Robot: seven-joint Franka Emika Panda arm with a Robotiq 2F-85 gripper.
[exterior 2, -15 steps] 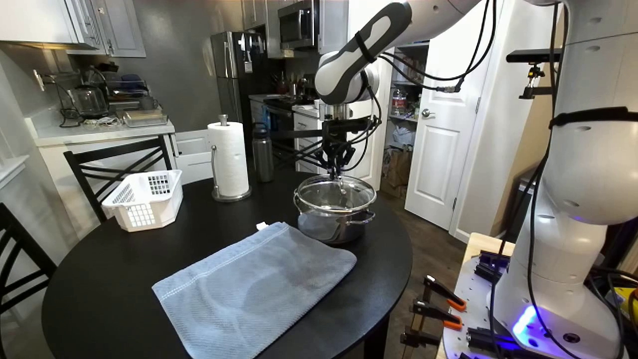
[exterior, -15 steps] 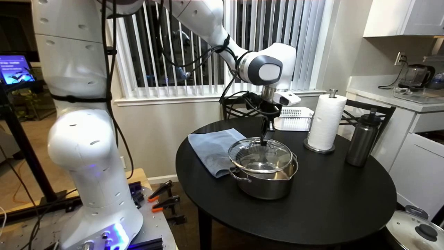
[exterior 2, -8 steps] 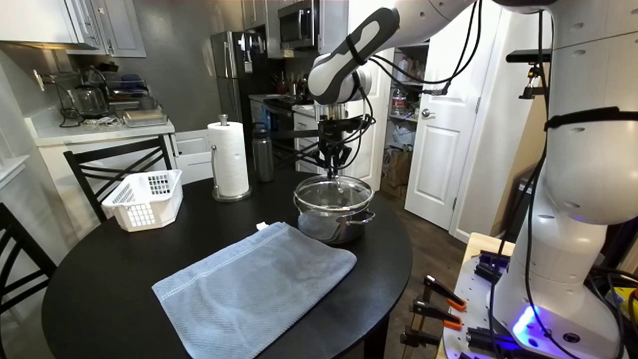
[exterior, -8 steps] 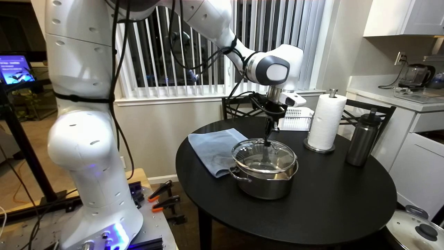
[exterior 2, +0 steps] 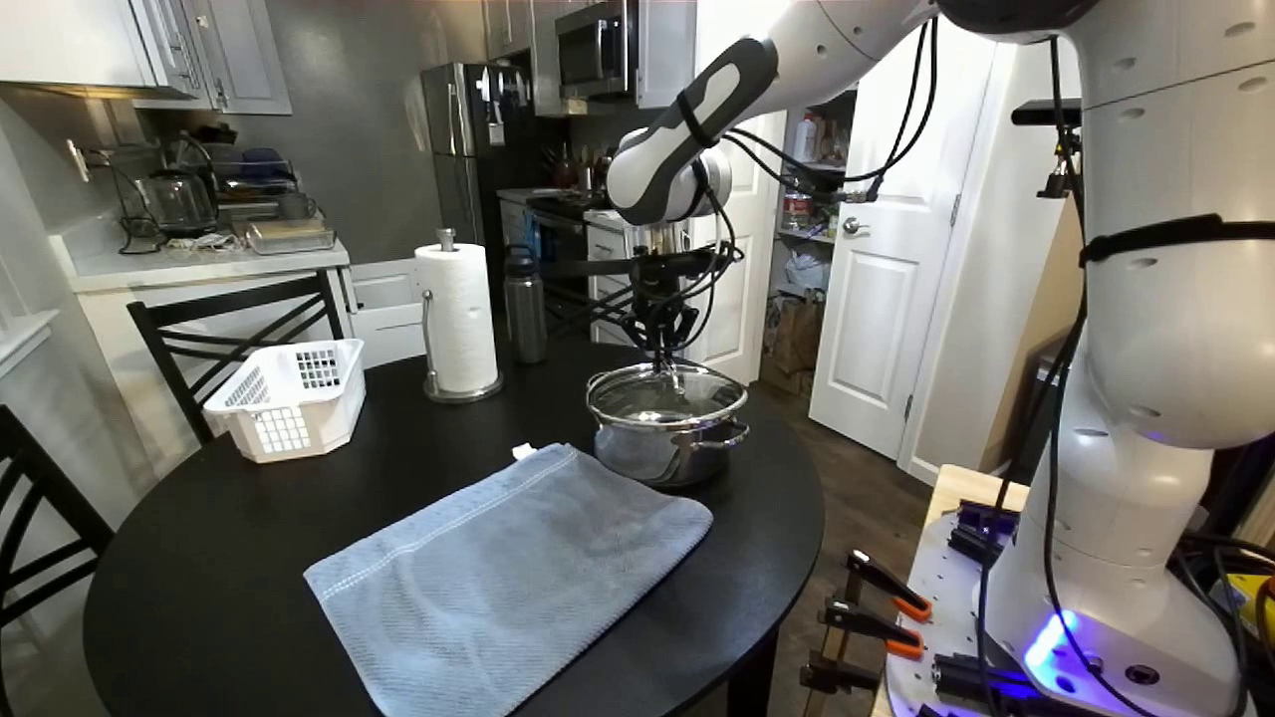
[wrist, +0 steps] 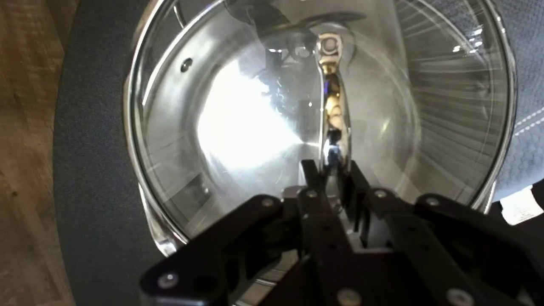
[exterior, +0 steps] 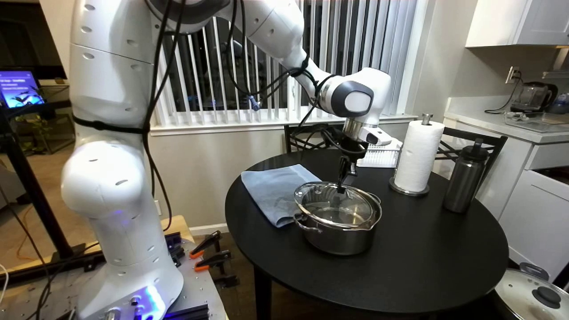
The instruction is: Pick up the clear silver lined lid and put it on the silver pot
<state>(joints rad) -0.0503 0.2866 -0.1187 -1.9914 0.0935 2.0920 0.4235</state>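
The clear glass lid (exterior: pixel 331 211) with its silver rim is over the silver pot (exterior: pixel 340 241). It looks slightly tilted in that exterior view, with a strip of the pot's rim showing at the right. In an exterior view the lid (exterior 2: pixel 647 398) is level with the top of the pot (exterior 2: pixel 647 453); I cannot tell whether it touches all round. My gripper (exterior: pixel 341 188) points down at the lid's centre. In the wrist view the gripper's fingers (wrist: pixel 332 168) are closed on both sides of the lid's shiny arched handle (wrist: pixel 334 108). The handle's near end is hidden.
A blue-grey cloth (exterior 2: pixel 518 578) lies beside the pot on the round black table (exterior: pixel 422 258). A paper towel roll (exterior: pixel 418 155), a dark metal bottle (exterior: pixel 466 178) and a white basket (exterior 2: pixel 294 398) stand on the table. Chairs (exterior 2: pixel 249 329) stand round it.
My gripper and the lid have moved down onto the pot's top. In an exterior view they first shifted right. The lid's tilt has changed slightly. The pot has not moved.
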